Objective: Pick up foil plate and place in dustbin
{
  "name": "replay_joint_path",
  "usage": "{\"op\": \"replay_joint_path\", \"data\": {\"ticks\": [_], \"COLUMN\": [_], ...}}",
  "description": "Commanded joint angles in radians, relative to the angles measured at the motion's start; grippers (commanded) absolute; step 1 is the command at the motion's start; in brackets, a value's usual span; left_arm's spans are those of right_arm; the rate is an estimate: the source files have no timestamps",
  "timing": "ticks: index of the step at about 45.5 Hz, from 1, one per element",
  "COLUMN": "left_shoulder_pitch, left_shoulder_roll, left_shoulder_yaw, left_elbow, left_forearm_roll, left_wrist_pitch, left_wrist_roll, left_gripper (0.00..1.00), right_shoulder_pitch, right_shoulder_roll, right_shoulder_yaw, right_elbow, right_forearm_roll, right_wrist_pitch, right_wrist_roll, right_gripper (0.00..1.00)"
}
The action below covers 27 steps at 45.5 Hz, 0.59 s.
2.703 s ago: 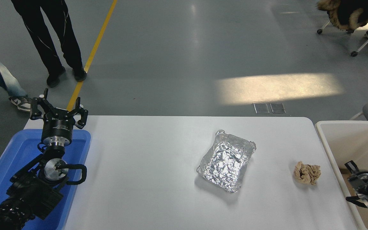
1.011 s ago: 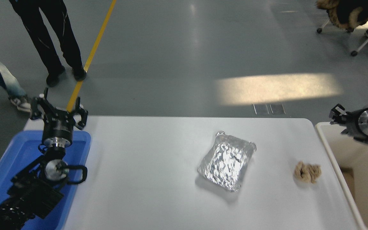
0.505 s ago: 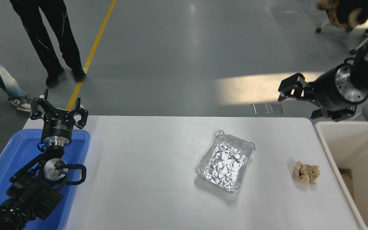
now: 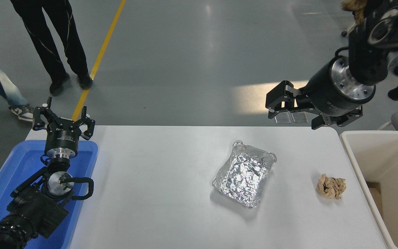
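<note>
The foil plate point(image 4: 244, 174), a shiny crinkled silver tray, lies flat on the white table point(image 4: 157, 193) right of centre. The dustbin point(image 4: 384, 173), a large cream plastic bin, stands off the table's right edge. My right gripper point(image 4: 275, 105) hangs in the air above the table's far edge, up and to the right of the foil plate; it is open and empty. My left arm is parked at the lower left, its gripper point(image 4: 62, 119) open over the blue bin.
A small crumpled tan paper wad point(image 4: 331, 186) lies between the foil plate and the dustbin. A blue bin point(image 4: 12, 180) sits at the table's left end. A person point(image 4: 57, 41) stands beyond the far left corner.
My right arm rose from the lower right beside the dustbin and swung up and left; its gripper now hangs over the table's far edge. The foil plate and the left arm stayed put.
</note>
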Motion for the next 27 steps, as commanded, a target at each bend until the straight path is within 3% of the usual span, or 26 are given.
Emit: {"op": "replay_joint_path", "data": {"ticks": [1, 27], "left_shoulder_pitch": [-0.001, -0.001], "left_shoulder_roll": [0.000, 0.000], "left_shoulder_yaw": [0.000, 0.000], "left_elbow": [0.000, 0.000], "left_forearm_roll": [0.000, 0.000], "left_wrist_pitch": [0.000, 0.000], "left_wrist_roll": [0.000, 0.000], "left_gripper": [0.99, 0.99], "right_shoulder_pitch": [-0.287, -0.881], "right_shoulder_roll": [0.079, 0.146], "right_shoulder_yaw": [0.014, 0.125], "right_elbow": [-0.117, -0.559], "right_forearm_roll": [0.068, 0.084], "right_wrist_pitch": [-0.150, -0.299], "right_wrist_roll": [-0.003, -0.005], "right_gripper": [0.99, 0.99]}}
